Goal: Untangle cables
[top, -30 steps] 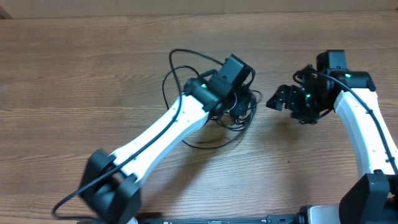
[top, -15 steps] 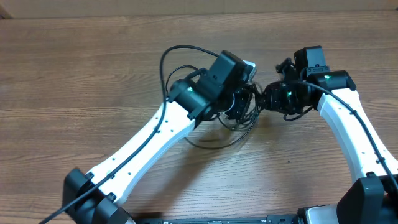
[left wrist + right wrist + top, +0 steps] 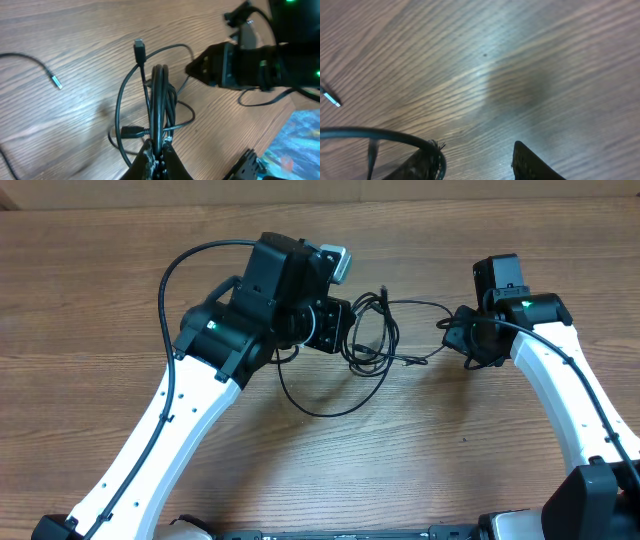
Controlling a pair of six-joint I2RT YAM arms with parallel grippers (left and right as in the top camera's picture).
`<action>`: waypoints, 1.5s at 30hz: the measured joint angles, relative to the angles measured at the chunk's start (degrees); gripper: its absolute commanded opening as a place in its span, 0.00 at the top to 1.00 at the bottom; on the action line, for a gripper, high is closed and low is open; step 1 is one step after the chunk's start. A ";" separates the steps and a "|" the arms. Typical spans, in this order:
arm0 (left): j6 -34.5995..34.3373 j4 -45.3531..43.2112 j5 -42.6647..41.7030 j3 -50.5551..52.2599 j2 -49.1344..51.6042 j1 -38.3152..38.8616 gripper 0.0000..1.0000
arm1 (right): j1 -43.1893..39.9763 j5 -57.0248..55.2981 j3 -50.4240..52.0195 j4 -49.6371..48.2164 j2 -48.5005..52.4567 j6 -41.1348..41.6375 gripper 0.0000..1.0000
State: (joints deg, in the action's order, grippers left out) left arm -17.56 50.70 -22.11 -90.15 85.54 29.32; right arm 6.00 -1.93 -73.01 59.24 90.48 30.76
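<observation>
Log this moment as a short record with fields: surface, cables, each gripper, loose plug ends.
surface: wooden table
cables: thin, black, tangled in a bundle between the arms
left gripper: shut, pinching the bundle's strands
right gripper: open, bare wood in the gap, one strand against one finger
plug ends: flat plug on a strand sticking out of the bundle; silver tip lying apart on the table

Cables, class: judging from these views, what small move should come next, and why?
Probably close the right tool on the strand beside its finger. The left tool pinches the bundled cables, but the right tool's jaws stand apart with bare table between them, so it grips nothing yet.
</observation>
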 measured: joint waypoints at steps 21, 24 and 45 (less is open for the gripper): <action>1.27 -2.62 -3.74 0.00 0.00 -0.81 0.96 | 3.13 45.24 0.33 -9.44 0.00 -27.67 0.46; 1.27 -2.56 -5.11 0.00 0.00 -0.81 0.96 | 3.21 42.23 0.33 -10.88 0.00 -25.51 0.81; -0.72 0.50 17.68 0.00 0.07 -2.14 0.96 | 3.41 -5.03 0.39 1.44 0.00 -2.73 0.96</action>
State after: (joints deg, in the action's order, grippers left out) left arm -18.28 51.20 -4.43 -90.15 85.60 27.18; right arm 9.41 -6.96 -72.62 60.69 90.48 28.03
